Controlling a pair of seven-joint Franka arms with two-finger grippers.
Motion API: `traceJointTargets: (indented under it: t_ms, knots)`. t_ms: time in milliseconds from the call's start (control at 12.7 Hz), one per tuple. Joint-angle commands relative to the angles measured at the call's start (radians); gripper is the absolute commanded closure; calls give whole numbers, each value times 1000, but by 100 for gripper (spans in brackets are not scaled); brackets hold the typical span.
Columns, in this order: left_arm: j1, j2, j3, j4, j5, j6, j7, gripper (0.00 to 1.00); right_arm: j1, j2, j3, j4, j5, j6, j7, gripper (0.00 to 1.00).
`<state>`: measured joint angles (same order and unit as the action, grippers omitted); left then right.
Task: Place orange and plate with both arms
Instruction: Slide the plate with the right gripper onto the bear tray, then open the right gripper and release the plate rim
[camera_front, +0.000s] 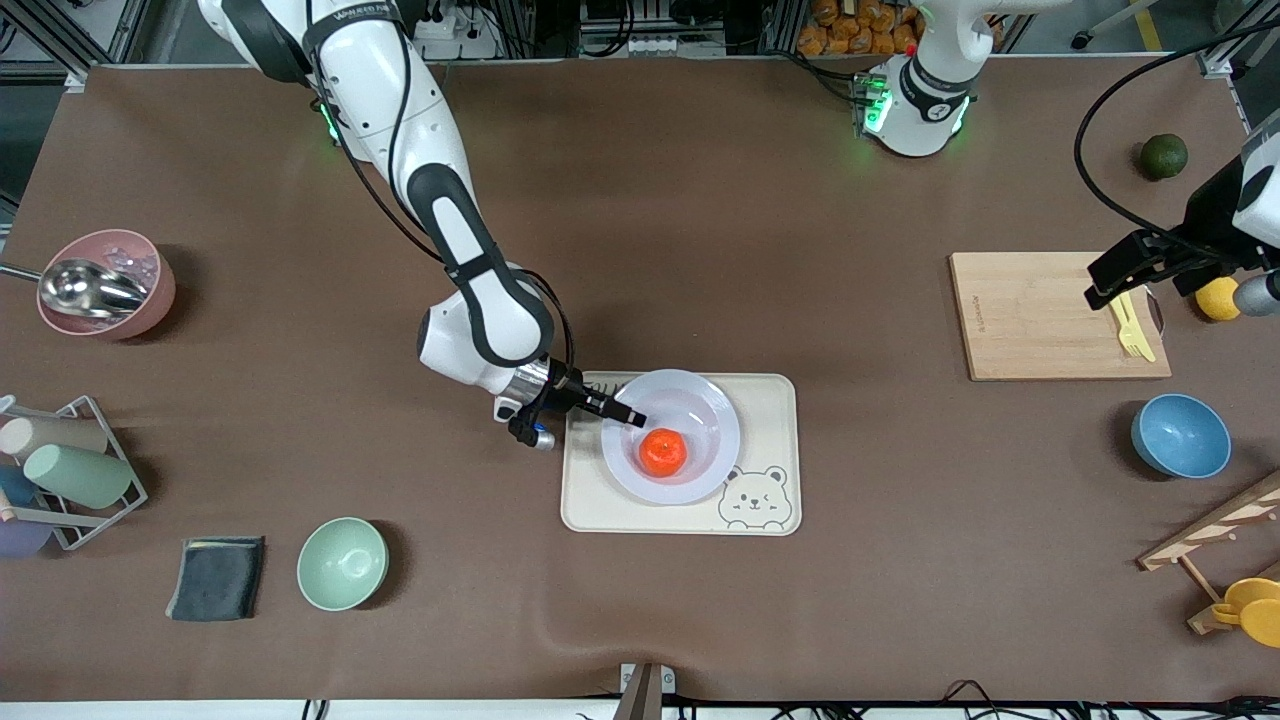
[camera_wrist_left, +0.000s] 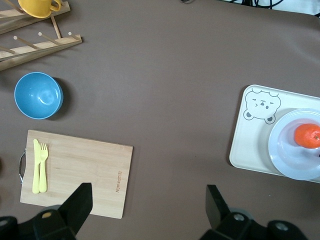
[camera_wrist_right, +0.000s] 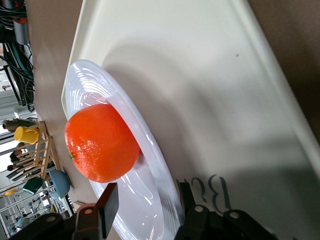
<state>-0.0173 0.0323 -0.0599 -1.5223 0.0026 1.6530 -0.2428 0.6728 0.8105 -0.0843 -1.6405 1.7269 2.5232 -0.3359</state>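
Observation:
The orange (camera_front: 662, 452) lies in the lavender-white plate (camera_front: 703, 408), which rests on the cream bear-printed tray (camera_front: 772, 400) at mid-table. My right gripper (camera_front: 625, 410) is low at the plate's edge on the right arm's side. It is open, with its jaws astride the rim (camera_wrist_right: 150, 165), one finger inside the plate close to the orange (camera_wrist_right: 100, 142). My left gripper (camera_front: 1105, 288) is open and empty, up over the wooden cutting board (camera_front: 1040, 315). The left wrist view shows the gripper (camera_wrist_left: 149, 197), the orange (camera_wrist_left: 307, 135), the plate (camera_wrist_left: 287, 155) and the tray (camera_wrist_left: 250, 145).
Yellow cutlery (camera_front: 1132, 330) lies on the board, with a lemon (camera_front: 1217, 298), a dark green fruit (camera_front: 1163, 156), a blue bowl (camera_front: 1180, 435) and a wooden rack (camera_front: 1230, 560) nearby. At the right arm's end are a mint bowl (camera_front: 342, 563), a dark cloth (camera_front: 217, 577), a cup rack (camera_front: 60, 470) and a pink bowl (camera_front: 105, 283).

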Motion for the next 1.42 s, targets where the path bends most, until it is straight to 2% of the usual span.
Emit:
traceJointTargets:
  t_ms: [0,79,237,473,552,788,946,1104,1340]
  knots:
    - [7,0,0,5,-15,7,20,0,-10,4,3,21,-43,0,57,43]
    - [7,0,0,5,-15,7,20,0,-12,6,3,21,-50,0,57,43]
    - [8,0,0,5,-15,7,20,0,-18,7,5,18,-92,0,63,35]
    - [7,3,0,5,-19,7,19,0,-15,7,3,14,-118,0,72,33]
    - [7,3,0,5,-19,7,19,0,-16,7,3,16,-147,0,107,35]
    - [5,1,0,4,-22,7,20,0,-18,4,3,19,-327,-1,283,34]
    - [7,0,0,2,-19,-1,22,0,-21,3,2,21,-357,-13,316,34]
    - [7,-5,0,4,-16,-4,27,0,-48,-7,-3,21,-380,-91,334,33]
    - [7,-6,0,4,-13,-4,33,0,-58,-22,-8,31,-534,-144,489,32]
